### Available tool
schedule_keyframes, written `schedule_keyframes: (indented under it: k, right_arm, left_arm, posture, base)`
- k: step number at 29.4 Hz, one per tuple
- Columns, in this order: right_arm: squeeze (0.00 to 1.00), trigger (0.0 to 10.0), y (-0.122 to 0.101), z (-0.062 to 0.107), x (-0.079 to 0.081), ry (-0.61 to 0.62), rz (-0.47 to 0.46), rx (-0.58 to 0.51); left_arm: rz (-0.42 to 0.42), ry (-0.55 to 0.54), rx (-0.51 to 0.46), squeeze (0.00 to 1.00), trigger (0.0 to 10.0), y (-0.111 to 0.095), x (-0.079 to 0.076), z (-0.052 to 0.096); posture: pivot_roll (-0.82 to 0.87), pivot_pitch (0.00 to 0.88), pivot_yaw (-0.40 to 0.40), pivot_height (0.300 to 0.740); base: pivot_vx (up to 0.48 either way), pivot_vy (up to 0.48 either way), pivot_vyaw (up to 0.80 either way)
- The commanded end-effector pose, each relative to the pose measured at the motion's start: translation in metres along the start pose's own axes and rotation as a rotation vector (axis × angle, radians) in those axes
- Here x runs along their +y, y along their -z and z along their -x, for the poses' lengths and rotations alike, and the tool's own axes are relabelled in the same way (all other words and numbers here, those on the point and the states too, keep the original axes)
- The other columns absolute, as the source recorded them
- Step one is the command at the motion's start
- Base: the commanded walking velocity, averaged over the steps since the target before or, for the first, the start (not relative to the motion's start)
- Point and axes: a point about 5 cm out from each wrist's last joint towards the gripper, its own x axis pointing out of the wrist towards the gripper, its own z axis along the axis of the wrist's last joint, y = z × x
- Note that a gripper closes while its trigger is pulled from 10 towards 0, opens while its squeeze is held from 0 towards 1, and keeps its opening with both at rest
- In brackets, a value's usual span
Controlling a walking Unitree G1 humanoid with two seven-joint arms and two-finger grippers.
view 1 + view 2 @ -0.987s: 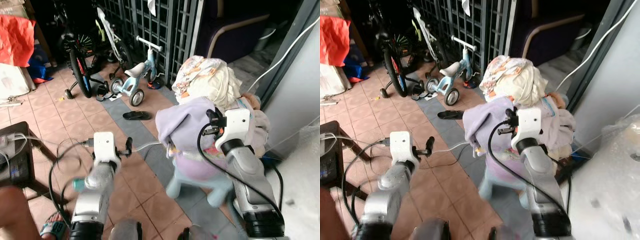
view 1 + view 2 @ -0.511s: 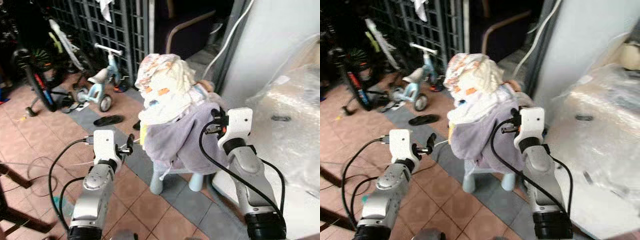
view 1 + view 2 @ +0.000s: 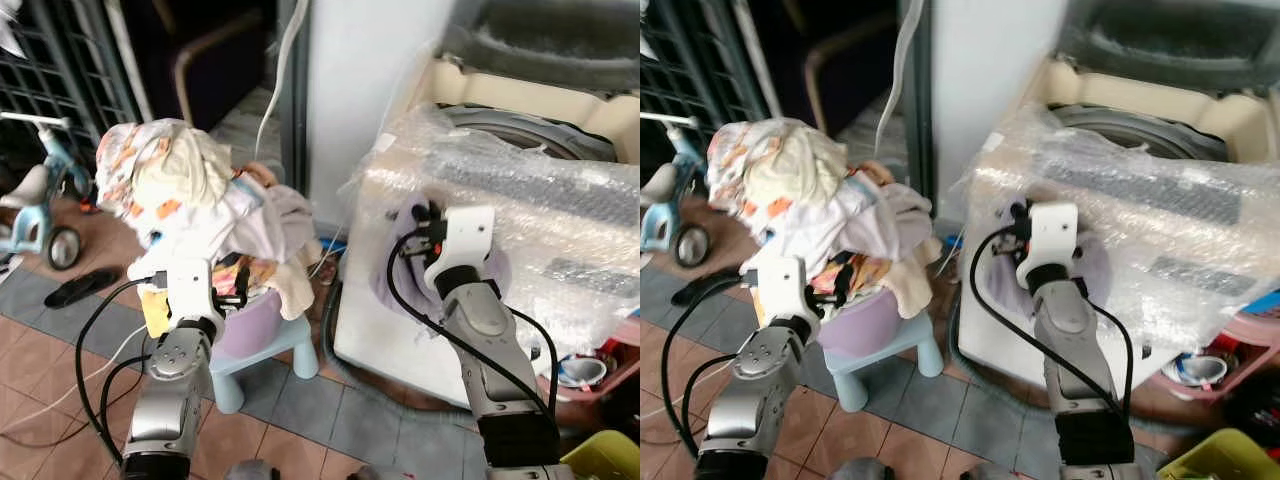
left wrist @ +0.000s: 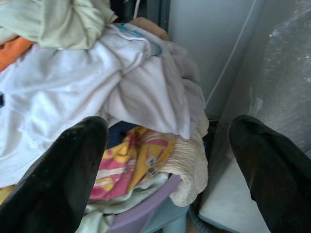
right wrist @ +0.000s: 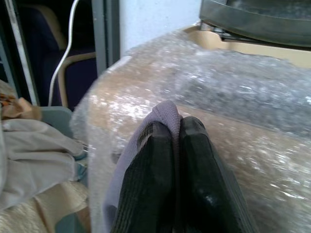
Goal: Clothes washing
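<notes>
A heap of mixed clothes [image 3: 190, 195] fills a purple basket [image 3: 245, 325] on a pale blue stool [image 3: 265, 355] at the left. My left gripper [image 4: 167, 128] is open just in front of that heap, with nothing between its fingers. On the right stands the washing machine [image 3: 520, 190], wrapped in bubble wrap, its lid raised. My right gripper [image 5: 176, 124] is shut on a lilac garment [image 5: 163, 114]. It holds the garment [image 3: 392, 280] up against the machine's front upper edge, where the cloth hangs down on both sides of the wrist.
A blue tricycle [image 3: 30, 210] and a dark slipper [image 3: 70, 288] lie on the tiled floor at far left. A white cable [image 3: 285, 60] hangs by the grey doorframe. A pink basin [image 3: 600, 365] and a yellow-green crate [image 3: 605, 460] sit at the lower right.
The whole view has swung right from the bicycles to the washing machine. The lilac garment has come off the heap and travelled with my right gripper to the machine's front.
</notes>
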Motion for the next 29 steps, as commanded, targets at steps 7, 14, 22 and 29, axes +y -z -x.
schedule_keyframes:
  k: [7,14,22,29]
  right_arm:
    - [0.0,10.0,-0.008,0.001,-0.006,0.005,0.018,-0.048]
    - [0.0,10.0,-0.049,-0.003,0.011,-0.154,0.163,-0.214]
    - [0.0,10.0,-0.072,-0.025,0.007,-0.21,0.228,-0.287]
    - [0.0,10.0,-0.105,-0.054,-0.004,-0.236,0.301,-0.366]
  left_arm:
    - [0.019,0.007,-0.011,0.0,10.0,-0.002,-0.008,-0.001]
    - [0.0,-0.007,-0.029,0.0,10.0,-0.004,-0.002,0.003]
    - [0.011,0.004,-0.023,0.0,10.0,-0.002,-0.003,0.003]
    - [0.011,0.002,-0.023,0.0,10.0,-0.002,-0.003,0.003]
  posture:
    - [-0.03,0.0,0.02,0.74]
    - [-0.02,0.0,0.015,0.74]
    - [-0.02,0.0,0.014,0.74]
    - [-0.01,0.0,0.01,0.74]
  base:
    - [0.0,0.0,-0.34]
    - [0.0,0.0,0.0]
    - [0.184,0.0,0.0]
    - [0.338,0.0,0.0]
